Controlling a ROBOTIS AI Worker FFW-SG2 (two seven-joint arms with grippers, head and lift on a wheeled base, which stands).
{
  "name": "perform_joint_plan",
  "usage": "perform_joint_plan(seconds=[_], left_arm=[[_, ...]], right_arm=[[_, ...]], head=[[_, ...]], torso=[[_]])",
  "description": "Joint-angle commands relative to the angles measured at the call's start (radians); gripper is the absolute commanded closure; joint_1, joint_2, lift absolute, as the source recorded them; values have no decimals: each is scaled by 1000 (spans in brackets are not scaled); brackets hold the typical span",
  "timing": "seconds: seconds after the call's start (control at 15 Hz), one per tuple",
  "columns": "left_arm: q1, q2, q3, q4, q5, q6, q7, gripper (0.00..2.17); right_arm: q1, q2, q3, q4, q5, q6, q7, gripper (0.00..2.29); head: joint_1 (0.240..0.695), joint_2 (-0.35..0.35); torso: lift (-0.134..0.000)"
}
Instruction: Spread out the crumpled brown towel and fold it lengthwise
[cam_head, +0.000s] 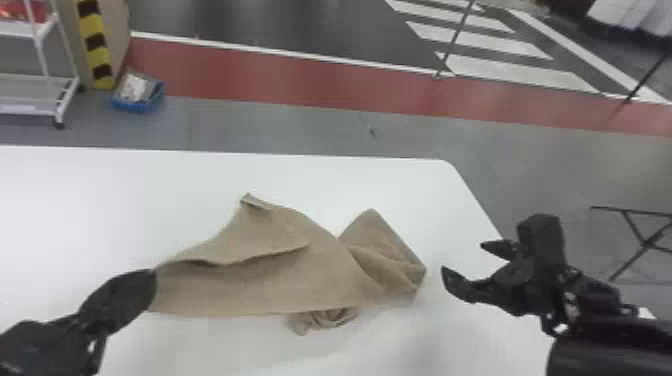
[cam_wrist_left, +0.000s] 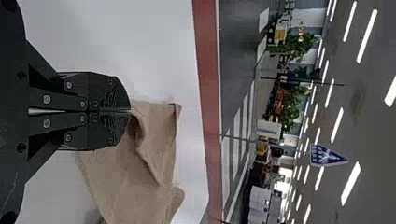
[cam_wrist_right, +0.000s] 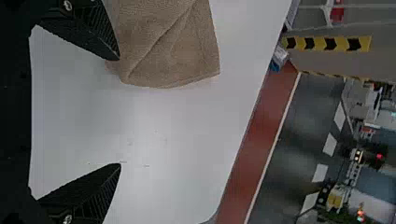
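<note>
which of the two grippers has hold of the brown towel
The left gripper: its fingers are shut on the brown towel, while the right gripper stands open, holding nothing.

A large indoor hall, perhaps a test or show space: rows of strip lights (cam_wrist_left: 367, 36) on the ceiling, and beneath them a floor painted like a street, with a crosswalk (cam_head: 515, 71), a red lane (cam_head: 280, 77) and a road sign (cam_wrist_left: 327, 155).

Brown towel (cam_head: 280, 280) on white table (cam_head: 125, 200)
</note>
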Motion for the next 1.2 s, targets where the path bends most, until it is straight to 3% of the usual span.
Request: perform_joint_plan(seconds=[0.0,0.13,0.27,0.4,0.67,0.8,0.93,1.0,1.07,1.13], left_arm=[[-35,-6,55,-79,8,106,1,1713],[-63,-6,92,-99,10,201,1,1713],[-84,-6,94,-90,2,207,3,1713],[-92,-6,87,-73,0,207,5,1713],[-95,-6,81,-70,-3,216,3,1713],[-92,-6,81,-71,-4,216,3,1713],[-90,-6,91,-73,2,216,1,1713],[-90,-6,94,-73,3,213,1,1713],[-90,-6,101,-73,5,213,1,1713],[-93,-6,120,-71,8,213,3,1713]], right_arm=[[15,-86,115,73,147,-301,25,73],[24,-163,215,102,273,-356,69,83],[33,-215,282,102,305,-374,172,130],[49,-223,310,78,302,-377,221,154],[46,-210,371,99,303,-371,210,313],[21,-204,393,139,310,-365,192,707],[10,-198,400,156,299,-365,158,1477],[9,-196,394,156,280,-368,152,1659],[9,-195,371,147,244,-387,153,1703],[0,-195,328,136,184,-396,153,2007]], head=[[695,-350],[695,-318],[695,-264],[695,-220],[695,-183],[695,-169],[695,-153],[695,-150],[695,-146],[695,-137]], torso=[[-124],[-124],[-124],[-124],[-124],[-124],[-124],[-124],[-124],[-124]])
